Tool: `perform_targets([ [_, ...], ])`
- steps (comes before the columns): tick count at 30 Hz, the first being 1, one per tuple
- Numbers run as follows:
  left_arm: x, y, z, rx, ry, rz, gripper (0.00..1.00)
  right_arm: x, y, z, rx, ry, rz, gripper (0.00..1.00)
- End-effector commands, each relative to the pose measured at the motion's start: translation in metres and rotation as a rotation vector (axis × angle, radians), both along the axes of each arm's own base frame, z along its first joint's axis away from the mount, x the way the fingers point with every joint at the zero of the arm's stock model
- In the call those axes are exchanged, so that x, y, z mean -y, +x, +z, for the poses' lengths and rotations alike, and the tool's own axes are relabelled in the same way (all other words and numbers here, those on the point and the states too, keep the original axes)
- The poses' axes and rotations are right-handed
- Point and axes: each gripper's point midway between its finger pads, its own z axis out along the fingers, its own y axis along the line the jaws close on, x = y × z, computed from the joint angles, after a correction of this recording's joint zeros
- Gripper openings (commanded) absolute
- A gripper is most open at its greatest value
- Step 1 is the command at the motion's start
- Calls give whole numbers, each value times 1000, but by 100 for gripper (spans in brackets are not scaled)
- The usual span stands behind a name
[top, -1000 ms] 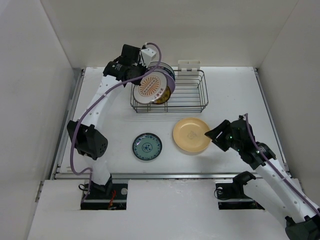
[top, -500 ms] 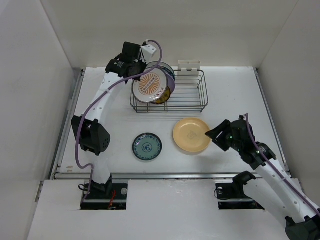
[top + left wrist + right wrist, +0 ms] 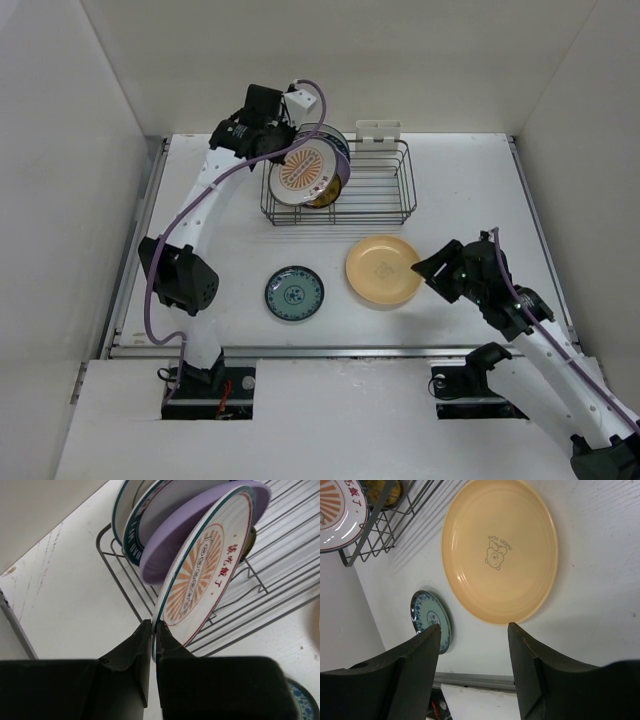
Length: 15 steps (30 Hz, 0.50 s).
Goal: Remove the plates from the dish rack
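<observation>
The dark wire dish rack [image 3: 375, 185] stands at the back of the table. My left gripper [image 3: 278, 140] is shut on the rim of the white plate with orange pattern [image 3: 306, 172], which tilts above the rack's left end. In the left wrist view the gripper [image 3: 153, 625] pinches that plate [image 3: 210, 575]; the lavender plate [image 3: 175, 545] and the dark-rimmed plates [image 3: 131, 515] stand behind it. The yellow-tan plate [image 3: 383, 270] and the small teal plate [image 3: 294, 294] lie flat on the table. My right gripper [image 3: 432, 272] is open and empty beside the yellow-tan plate [image 3: 500, 550].
A small white holder [image 3: 378, 129] hangs on the rack's far side. White walls close in the table on the left, back and right. The teal plate [image 3: 431, 621] also shows in the right wrist view.
My left gripper has held the orange-patterned plate in almost the same place. The right arm has not moved.
</observation>
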Motion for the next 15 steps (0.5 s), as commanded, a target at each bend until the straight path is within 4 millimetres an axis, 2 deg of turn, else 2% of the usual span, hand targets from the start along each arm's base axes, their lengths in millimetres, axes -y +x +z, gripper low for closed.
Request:
perform_targets([
  [1, 19, -23, 26, 8, -101, -48, 0, 0, 4, 12, 42, -3, -1, 62],
  [2, 20, -23, 30, 17, -105, -49, 0, -1, 6, 18, 64, -1, 4, 62],
  [9, 19, -24, 28, 8, -101, -48, 0, -5, 13, 23, 80, -30, 39, 62],
  [12, 19, -24, 28, 11, -95, -54, 0, -18, 29, 46, 209, -40, 125, 62],
  [13, 19, -24, 28, 11, -95, -54, 0, -28, 47, 67, 310, -30, 151, 65],
  [15, 19, -22, 23, 1, -91, -54, 0, -37, 68, 89, 444, -132, 247, 72],
])
